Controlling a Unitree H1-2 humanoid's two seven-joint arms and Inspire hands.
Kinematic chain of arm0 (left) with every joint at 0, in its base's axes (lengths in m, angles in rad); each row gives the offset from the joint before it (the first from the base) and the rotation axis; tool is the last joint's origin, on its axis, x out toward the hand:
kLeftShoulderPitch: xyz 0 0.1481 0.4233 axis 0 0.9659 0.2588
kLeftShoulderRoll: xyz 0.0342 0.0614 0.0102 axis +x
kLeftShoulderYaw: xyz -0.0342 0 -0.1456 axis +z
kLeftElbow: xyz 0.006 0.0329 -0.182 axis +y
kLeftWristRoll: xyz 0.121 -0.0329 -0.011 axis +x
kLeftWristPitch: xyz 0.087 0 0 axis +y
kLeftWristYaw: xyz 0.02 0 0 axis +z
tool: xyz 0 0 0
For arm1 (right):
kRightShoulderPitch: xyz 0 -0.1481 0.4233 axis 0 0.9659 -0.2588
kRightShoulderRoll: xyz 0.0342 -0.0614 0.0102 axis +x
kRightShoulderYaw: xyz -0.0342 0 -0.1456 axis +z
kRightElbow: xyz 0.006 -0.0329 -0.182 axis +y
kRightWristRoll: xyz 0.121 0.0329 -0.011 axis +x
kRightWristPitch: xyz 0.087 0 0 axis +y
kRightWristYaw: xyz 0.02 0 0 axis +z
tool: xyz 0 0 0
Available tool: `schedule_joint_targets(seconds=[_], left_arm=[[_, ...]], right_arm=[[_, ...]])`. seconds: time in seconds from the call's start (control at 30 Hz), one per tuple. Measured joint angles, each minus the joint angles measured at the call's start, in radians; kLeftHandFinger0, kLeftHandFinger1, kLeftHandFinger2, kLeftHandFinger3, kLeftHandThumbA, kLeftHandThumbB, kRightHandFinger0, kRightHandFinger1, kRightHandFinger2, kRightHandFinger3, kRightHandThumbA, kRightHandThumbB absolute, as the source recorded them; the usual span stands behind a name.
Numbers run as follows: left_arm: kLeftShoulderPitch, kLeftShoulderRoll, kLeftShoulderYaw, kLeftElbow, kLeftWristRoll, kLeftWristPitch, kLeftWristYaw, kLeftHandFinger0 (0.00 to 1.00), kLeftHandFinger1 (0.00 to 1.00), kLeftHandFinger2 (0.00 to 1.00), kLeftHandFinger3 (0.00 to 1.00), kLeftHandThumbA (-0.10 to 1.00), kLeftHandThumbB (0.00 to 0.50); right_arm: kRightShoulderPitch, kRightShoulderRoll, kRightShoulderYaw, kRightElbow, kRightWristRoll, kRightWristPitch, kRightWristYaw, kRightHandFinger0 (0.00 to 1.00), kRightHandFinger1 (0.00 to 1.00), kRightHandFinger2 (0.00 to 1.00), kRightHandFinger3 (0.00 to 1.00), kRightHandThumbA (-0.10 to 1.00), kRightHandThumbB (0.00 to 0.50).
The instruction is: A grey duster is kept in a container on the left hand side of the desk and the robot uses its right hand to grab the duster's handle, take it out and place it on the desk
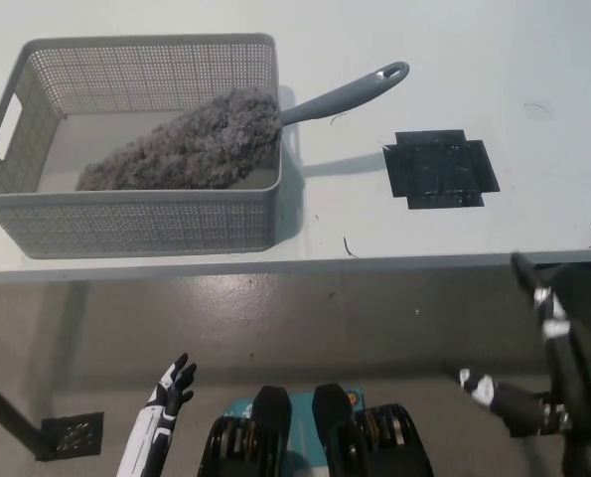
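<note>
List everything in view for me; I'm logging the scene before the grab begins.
White flat desk: one, white, spans the upper picture.
Grey perforated plastic container: one, grey, on the left part of the desk.
Grey fluffy duster: one, grey, head lying inside the container; its grey handle sticks out over the right rim.
Black tape patch: one, black, flat on the desk to the right of the container.
Black square plate: one, black, on the floor at lower left.
Left hand: one, white with dark fingers, lower left below the desk edge, holding nothing, fingers apart.
Right hand: one, black, lower right below the desk edge, away from the duster.
</note>
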Motion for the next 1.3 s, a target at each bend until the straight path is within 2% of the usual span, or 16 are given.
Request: schedule_joint_targets(seconds=[0.1, 0.13, 0.3, 0.33, 0.37, 0.43, 0.57, 0.67, 0.8, 0.87, 1.2, 1.3], left_arm=[[0.000, 0.000, 0.000, 0.002, 0.002, 0.000, 0.000, 1.00, 1.00, 1.00, 1.00, 1.00, 0.155], [0.000, 0.000, 0.000, 0.003, 0.002, 0.000, 0.000, 1.00, 1.00, 1.00, 1.00, 1.00, 0.146], [0.000, 0.000, 0.000, 0.006, 0.002, 0.000, 0.000, 1.00, 1.00, 1.00, 1.00, 1.00, 0.147], [0.000, 0.000, 0.000, 0.007, 0.002, 0.000, 0.000, 1.00, 1.00, 1.00, 1.00, 1.00, 0.135], [0.000, 0.000, 0.000, 0.007, 0.002, 0.000, 0.000, 1.00, 1.00, 1.00, 1.00, 1.00, 0.143], [-0.001, 0.000, 0.000, 0.008, 0.002, 0.000, 0.000, 1.00, 1.00, 1.00, 1.00, 1.00, 0.162], [-0.001, 0.000, 0.000, 0.010, 0.003, 0.000, 0.000, 1.00, 1.00, 1.00, 1.00, 1.00, 0.167], [-0.001, 0.001, 0.000, 0.013, 0.002, 0.000, 0.000, 1.00, 1.00, 1.00, 1.00, 1.00, 0.167], [-0.002, 0.001, 0.000, 0.013, 0.002, 0.000, 0.000, 1.00, 1.00, 1.00, 1.00, 1.00, 0.163], [-0.002, 0.002, 0.000, 0.013, 0.003, -0.002, 0.000, 1.00, 1.00, 1.00, 1.00, 1.00, 0.142], [-0.015, 0.015, -0.006, 0.011, 0.003, -0.029, 0.000, 1.00, 1.00, 1.00, 1.00, 1.00, 0.137], [-0.020, 0.021, -0.010, 0.008, 0.004, -0.045, 0.000, 1.00, 1.00, 1.00, 1.00, 1.00, 0.144]], right_arm=[[-0.079, -0.013, 0.000, -0.068, -0.055, 0.035, 0.032, 1.00, 1.00, 1.00, 1.00, 0.78, 0.495], [-0.116, -0.015, 0.000, -0.085, -0.077, 0.051, 0.048, 1.00, 1.00, 1.00, 1.00, 0.78, 0.499], [-0.302, -0.013, 0.008, -0.121, -0.191, 0.112, 0.127, 1.00, 1.00, 1.00, 1.00, 0.80, 0.500], [-0.329, -0.013, 0.010, -0.121, -0.209, 0.122, 0.142, 1.00, 1.00, 1.00, 1.00, 0.84, 0.500], [-0.366, -0.012, 0.015, -0.121, -0.231, 0.135, 0.157, 1.00, 1.00, 1.00, 1.00, 0.87, 0.500], [-0.425, -0.011, 0.024, -0.119, -0.269, 0.154, 0.187, 1.00, 1.00, 1.00, 1.00, 0.85, 0.500], [-0.552, -0.011, 0.051, -0.099, -0.353, 0.195, 0.248, 1.00, 1.00, 1.00, 1.00, 0.88, 0.500], [-0.625, -0.010, 0.076, -0.062, -0.408, 0.222, 0.287, 1.00, 1.00, 1.00, 1.00, 0.84, 0.500], [-0.735, -0.010, 0.127, 0.036, -0.495, 0.271, 0.348, 1.00, 1.00, 1.00, 1.00, 0.82, 0.500], [-0.788, -0.010, 0.157, 0.100, -0.533, 0.298, 0.376, 1.00, 1.00, 1.00, 1.00, 0.81, 0.500], [-1.097, -0.005, 0.345, 0.558, -0.720, 0.466, 0.496, 1.00, 1.00, 1.00, 1.00, 0.76, 0.500], [-1.150, 0.000, 0.377, 0.635, -0.752, 0.515, 0.522, 1.00, 1.00, 1.00, 1.00, 0.80, 0.500]])
